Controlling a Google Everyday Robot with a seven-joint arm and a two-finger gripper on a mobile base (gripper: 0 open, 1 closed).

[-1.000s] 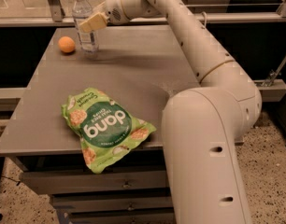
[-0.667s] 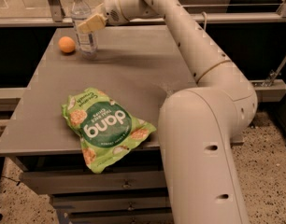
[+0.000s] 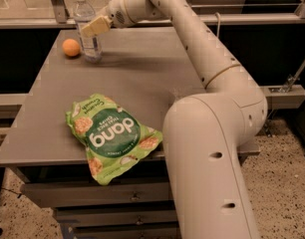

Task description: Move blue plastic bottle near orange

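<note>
The blue plastic bottle stands upright at the far left of the grey table, with a white cap and a pale label. The orange lies on the table just left of it, a small gap between them. My gripper reaches in from the right and sits against the bottle's upper body, partly covering its front. The side of the gripper behind the bottle is hidden.
A green "dang" snack bag lies at the table's front left, overhanging the front edge. My arm's large white link fills the lower right. A rail runs behind the table. Drawers sit under the table front.
The near arm links have shifted slightly. The gripper, the bottle and the orange stay where they were.
</note>
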